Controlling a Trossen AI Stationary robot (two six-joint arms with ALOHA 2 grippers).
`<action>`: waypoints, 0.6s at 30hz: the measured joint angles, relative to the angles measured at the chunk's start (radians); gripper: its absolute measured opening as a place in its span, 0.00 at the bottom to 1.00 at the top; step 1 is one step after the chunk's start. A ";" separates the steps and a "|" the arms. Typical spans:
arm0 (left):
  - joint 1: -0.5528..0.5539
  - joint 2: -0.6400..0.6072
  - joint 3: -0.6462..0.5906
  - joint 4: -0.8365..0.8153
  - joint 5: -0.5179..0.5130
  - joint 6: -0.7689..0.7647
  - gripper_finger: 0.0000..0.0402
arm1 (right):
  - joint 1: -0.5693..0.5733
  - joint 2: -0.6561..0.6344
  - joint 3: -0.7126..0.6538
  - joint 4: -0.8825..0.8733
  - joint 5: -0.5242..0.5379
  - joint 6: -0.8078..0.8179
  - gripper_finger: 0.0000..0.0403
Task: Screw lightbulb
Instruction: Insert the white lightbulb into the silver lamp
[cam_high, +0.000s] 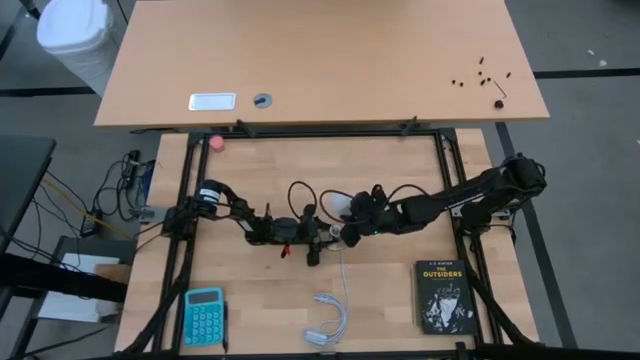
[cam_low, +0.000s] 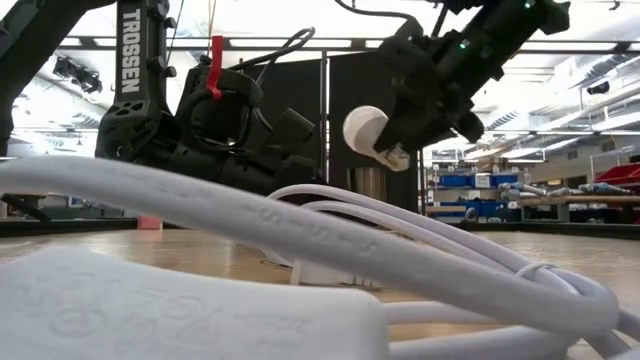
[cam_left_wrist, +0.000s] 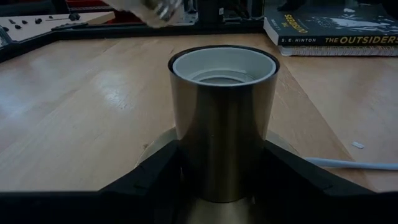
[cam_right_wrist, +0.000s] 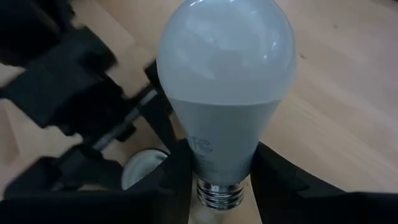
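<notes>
The step in hand looks like the approach before threading: the right gripper (cam_right_wrist: 221, 180) pinches the lightbulb (cam_right_wrist: 225, 93) by its grey neck, fingers pressed against it on both sides, and carries it in the air near the middle of the table, clear of the wood. The left gripper (cam_left_wrist: 221, 171) clamps the brass-coloured lamp socket (cam_left_wrist: 222, 118) by its barrel, holding it upright with its white threaded mouth open. In the low view the bulb's screw base (cam_low: 397, 157) hangs above and just right of the socket, tilted rather than plumb, though the white power cord (cam_low: 300, 240) in the foreground blocks the socket's lower part, and the exact offset is uncertain. The next move probably calls for bringing the base square over the mouth, lowering it in, then turning. Readable writing: "TROSSEN" on the left arm (cam_low: 131, 40), and "S.E. HINTON THE OUTSIDERS" on the spine of the book (cam_left_wrist: 336, 31) at the near right of the table.
</notes>
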 joint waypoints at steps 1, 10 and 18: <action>0.000 0.000 0.000 0.000 0.000 0.000 0.52 | 0.002 0.001 0.000 0.011 0.002 -0.006 0.33; -0.001 0.000 0.000 0.000 0.001 0.000 0.52 | 0.033 0.001 0.001 0.017 0.085 -0.018 0.33; -0.001 0.000 0.000 0.000 0.001 0.000 0.52 | 0.054 0.001 0.001 0.045 0.116 -0.018 0.33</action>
